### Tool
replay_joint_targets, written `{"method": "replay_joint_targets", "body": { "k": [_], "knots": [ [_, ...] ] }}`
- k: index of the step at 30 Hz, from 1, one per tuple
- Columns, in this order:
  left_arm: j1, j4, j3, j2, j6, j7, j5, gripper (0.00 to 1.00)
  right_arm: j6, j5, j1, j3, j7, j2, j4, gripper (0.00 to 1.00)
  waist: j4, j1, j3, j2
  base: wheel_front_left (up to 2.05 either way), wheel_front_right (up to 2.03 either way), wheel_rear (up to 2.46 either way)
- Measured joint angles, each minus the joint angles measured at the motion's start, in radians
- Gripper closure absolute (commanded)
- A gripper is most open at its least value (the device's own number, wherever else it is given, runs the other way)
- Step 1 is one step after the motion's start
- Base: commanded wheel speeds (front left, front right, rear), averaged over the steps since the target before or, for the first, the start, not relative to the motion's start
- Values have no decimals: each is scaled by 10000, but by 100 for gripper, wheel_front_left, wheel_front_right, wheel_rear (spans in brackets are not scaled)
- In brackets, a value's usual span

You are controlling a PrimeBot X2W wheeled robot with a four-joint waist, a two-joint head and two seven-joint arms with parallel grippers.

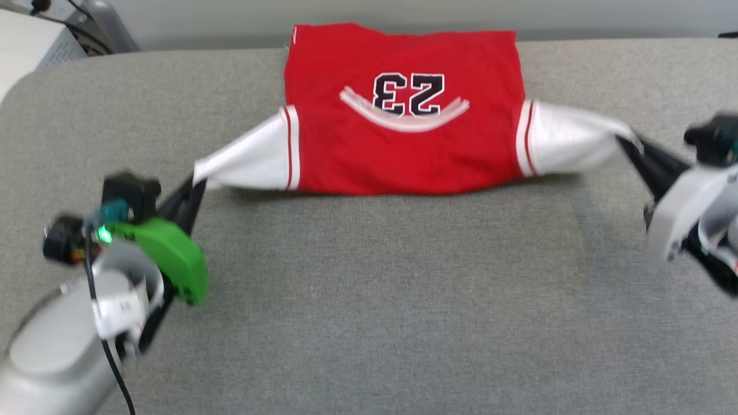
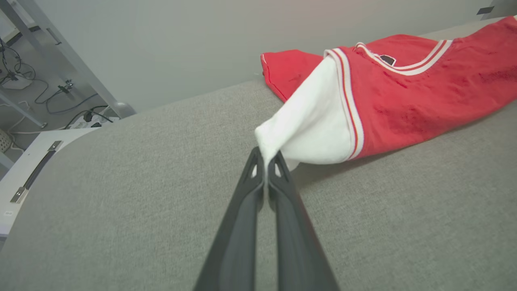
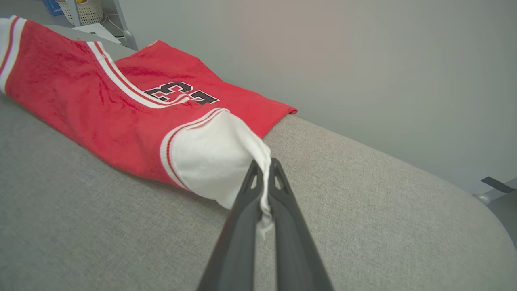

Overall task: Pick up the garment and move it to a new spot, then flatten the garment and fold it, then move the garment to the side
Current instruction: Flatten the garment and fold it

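The red garment [image 1: 403, 144] lies at the far middle of the grey table [image 1: 369, 276], folded over so the black "23" reads upside down above a striped neckline. Both white sleeves are pulled outward and lifted off the surface. My left gripper [image 1: 195, 185] is shut on the tip of the left sleeve [image 1: 248, 158]; in the left wrist view the gripper [image 2: 265, 159] pinches that white sleeve [image 2: 311, 129] beside the garment's red body [image 2: 424, 101]. My right gripper [image 1: 625, 141] is shut on the right sleeve [image 1: 571, 144], the gripper [image 3: 264, 169] clamping the white cloth [image 3: 210, 161].
The grey table's far edge [image 1: 605, 43] runs just behind the garment, whose hem reaches past it. A white unit with cables [image 1: 34, 40] stands beyond the far left corner. A wide stretch of bare table [image 1: 403, 323] lies between the garment and me.
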Motion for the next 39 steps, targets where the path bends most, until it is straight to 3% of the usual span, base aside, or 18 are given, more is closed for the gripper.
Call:
{"method": "replay_joint_targets", "body": {
  "k": [4, 7, 16, 24, 25, 26, 27, 31, 39],
  "knots": [
    [1595, -825, -90, 190, 690, -151, -447, 100, 0, 109, 1533, -65, -46, -171, -98, 100, -26, 0, -413, 0, 0, 0, 0],
    [2810, -1273, 148, 276, 930, -437, -1298, 100, 2, 259, 2609, -263, -94, -215, -44, 100, -73, 0, -701, 0, 0, 0, 0],
    [4931, -1074, 288, 364, 1354, -756, -1670, 100, 4, 502, 5242, -1221, -184, -320, 2, 100, -178, 0, -1405, 0, 0, 0, 0],
    [5673, -976, 384, 98, 1432, -832, -1701, 100, 12, 531, 7064, -1929, 278, -458, -550, 100, -103, 0, -1721, 0, 0, 0, 0],
    [5671, -1014, 408, 44, 1461, -836, -1404, 100, 12, 431, 7225, -2238, 719, -466, -685, 95, -33, 0, -1690, 0, 0, 0, 0],
    [5667, -1045, 428, 25, 1494, -840, -1350, 100, 12, 418, 7228, -2353, 895, -445, -723, 53, -13, 0, -1673, 0, 0, 0, 0],
    [5657, -1093, 443, 10, 1521, -840, -1306, 100, 12, 407, 7229, -2491, 1089, -428, -796, 0, 14, 0, -1651, 0, 0, 0, 0],
    [5605, -1306, 616, -54, 1687, -842, -1172, 100, 10, 165, 7224, -3045, 1701, -546, -1250, 0, 108, 0, -1541, 0, 0, 0, 0],
    [5309, -2336, 907, -153, 2215, -842, -481, 100, 8, -257, 6185, -5467, 2562, -1879, -3053, 0, 362, 0, -1102, 0, 0, 0, 0]
  ]
}}
